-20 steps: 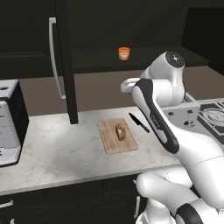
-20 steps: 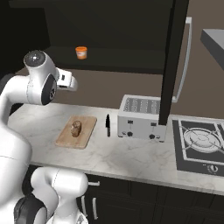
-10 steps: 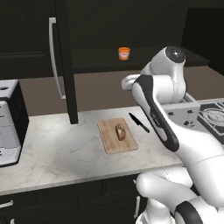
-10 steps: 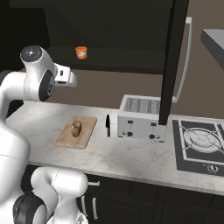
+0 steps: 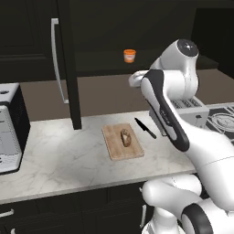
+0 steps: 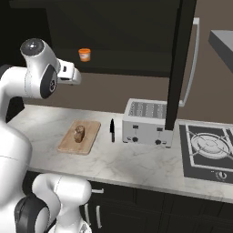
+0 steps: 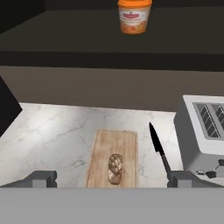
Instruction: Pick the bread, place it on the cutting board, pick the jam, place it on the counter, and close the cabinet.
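Brown bread is lying on the wooden cutting board on the marbled desk, a black knife just beside the board. The orange jam is sitting on the open cabinet shelf. The gripper is hanging above the board, jaws spread wide, holding nothing.

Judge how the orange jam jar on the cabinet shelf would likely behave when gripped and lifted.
The jam jar looks squat and stands upright, so it probably resists tipping. Its smooth round wall may slip or twist between flat fingers. It seems small, so likely light.
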{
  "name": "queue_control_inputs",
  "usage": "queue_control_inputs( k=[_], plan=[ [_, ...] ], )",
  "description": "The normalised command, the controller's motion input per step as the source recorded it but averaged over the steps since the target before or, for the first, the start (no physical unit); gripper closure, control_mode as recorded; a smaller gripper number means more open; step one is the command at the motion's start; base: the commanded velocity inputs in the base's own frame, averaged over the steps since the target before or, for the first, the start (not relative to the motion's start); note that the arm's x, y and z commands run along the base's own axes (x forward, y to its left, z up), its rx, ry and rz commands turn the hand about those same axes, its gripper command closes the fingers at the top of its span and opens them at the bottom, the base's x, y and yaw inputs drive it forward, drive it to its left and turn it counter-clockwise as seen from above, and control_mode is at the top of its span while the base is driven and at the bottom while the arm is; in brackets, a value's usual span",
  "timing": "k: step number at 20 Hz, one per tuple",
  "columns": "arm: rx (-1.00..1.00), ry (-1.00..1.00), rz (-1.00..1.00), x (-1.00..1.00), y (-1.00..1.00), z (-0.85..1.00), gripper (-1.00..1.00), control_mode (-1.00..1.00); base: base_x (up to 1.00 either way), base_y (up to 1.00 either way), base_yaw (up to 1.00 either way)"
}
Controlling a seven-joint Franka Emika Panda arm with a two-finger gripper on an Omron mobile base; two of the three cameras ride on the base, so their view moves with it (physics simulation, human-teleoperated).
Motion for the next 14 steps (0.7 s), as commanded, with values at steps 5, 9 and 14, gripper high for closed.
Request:
queue_control_inputs(
  k=[5, 9, 14],
  plan=[
    [-0.02, -0.03, 0.0, 0.0, -0.04, 0.08, -1.0, -1.0, 0.0, 0.0, 0.0],
    [-0.01, -0.02, 0.0, 0.06, -0.09, 0.05, -1.0, -1.0, 0.0, 0.0, 0.0],
    [0.0, 0.0, 0.0, 0.14, -0.12, 0.06, -1.0, -1.0, 0.0, 0.0, 0.0]
  ],
)
